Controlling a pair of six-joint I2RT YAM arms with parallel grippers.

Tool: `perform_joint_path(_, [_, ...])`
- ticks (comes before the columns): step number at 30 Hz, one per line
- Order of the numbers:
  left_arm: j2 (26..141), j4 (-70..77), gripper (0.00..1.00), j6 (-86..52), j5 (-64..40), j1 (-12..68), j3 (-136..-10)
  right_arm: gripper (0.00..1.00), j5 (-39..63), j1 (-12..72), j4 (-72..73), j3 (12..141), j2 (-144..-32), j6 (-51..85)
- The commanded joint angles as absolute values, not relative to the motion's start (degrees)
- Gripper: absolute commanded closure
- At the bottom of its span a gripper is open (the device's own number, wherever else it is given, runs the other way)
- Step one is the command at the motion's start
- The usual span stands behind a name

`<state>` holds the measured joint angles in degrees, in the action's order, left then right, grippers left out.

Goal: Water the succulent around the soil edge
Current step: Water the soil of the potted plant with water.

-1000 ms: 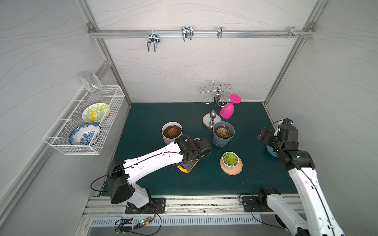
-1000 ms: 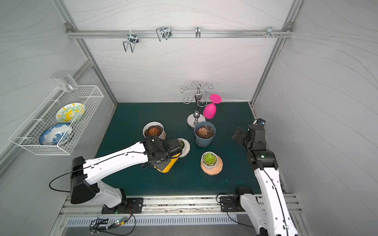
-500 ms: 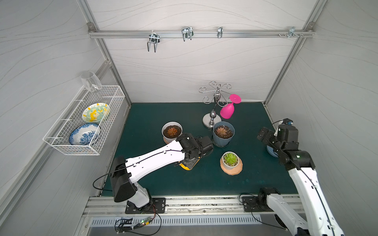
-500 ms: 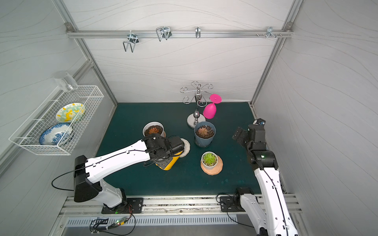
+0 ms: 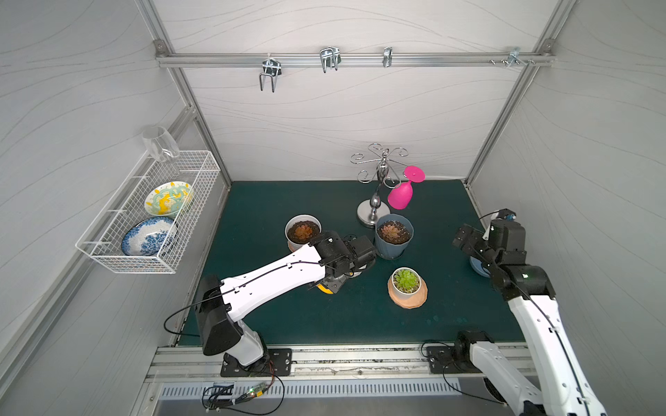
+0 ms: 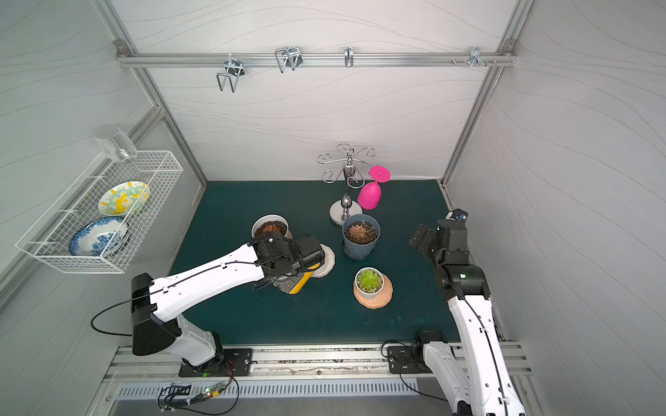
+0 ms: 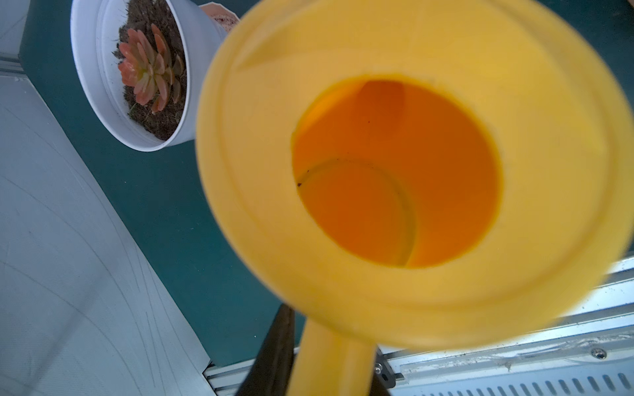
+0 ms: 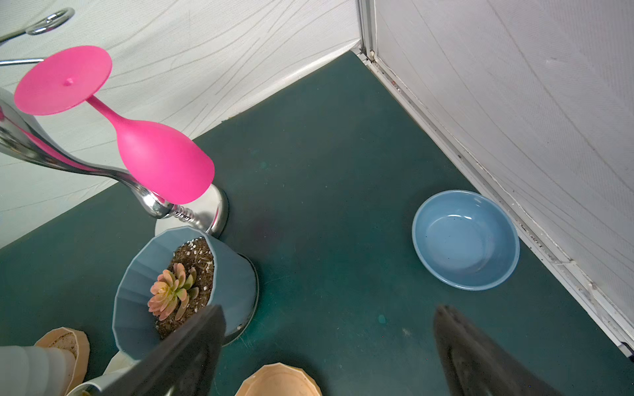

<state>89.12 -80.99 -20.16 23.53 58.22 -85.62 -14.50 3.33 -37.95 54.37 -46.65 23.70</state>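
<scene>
Four potted succulents stand on the green mat: a reddish one in a white pot (image 5: 302, 232) (image 7: 151, 68), a pinkish one in a blue pot (image 5: 393, 236) (image 8: 175, 291), a green one in a small white pot (image 5: 406, 282) on a terracotta saucer, and one on a cream saucer. My left gripper (image 5: 347, 264) (image 7: 329, 363) is shut on the handle of a yellow watering can (image 6: 299, 282) (image 7: 394, 171), between the white and blue pots. The can's mouth fills the left wrist view. My right gripper (image 5: 468, 239) (image 8: 329, 329) hangs open and holds nothing at the right side.
A chrome glass stand (image 5: 373, 212) with a hanging pink glass (image 5: 400, 196) rises behind the blue pot. A blue bowl (image 8: 466, 240) sits by the right wall under my right arm. A cream saucer (image 6: 326, 261) lies beside the can. A wire basket (image 5: 144, 216) with plates hangs on the left wall.
My left arm has shifted a little to the right and back with the watering can in its grip. The right arm has stayed still.
</scene>
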Motion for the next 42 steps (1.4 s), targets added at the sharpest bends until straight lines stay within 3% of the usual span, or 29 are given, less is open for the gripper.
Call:
perform_joint_path(1, [86.56, -81.84, 1.00, -20.22, 25.16, 56.81, -86.72, 0.01, -14.50, 3.01, -38.23, 54.49, -45.97, 23.47])
perform_joint_path(21, [78.99, -81.01, 1.00, -20.12, 23.31, 50.07, -78.25, 0.01, -13.52, 2.79, -37.72, 54.62, -46.49, 23.33])
perform_joint_path(42, [75.33, -78.80, 1.00, -19.58, 19.42, 49.66, -72.30, 0.01, -12.96, 2.20, -37.41, 54.40, -46.88, 23.29])
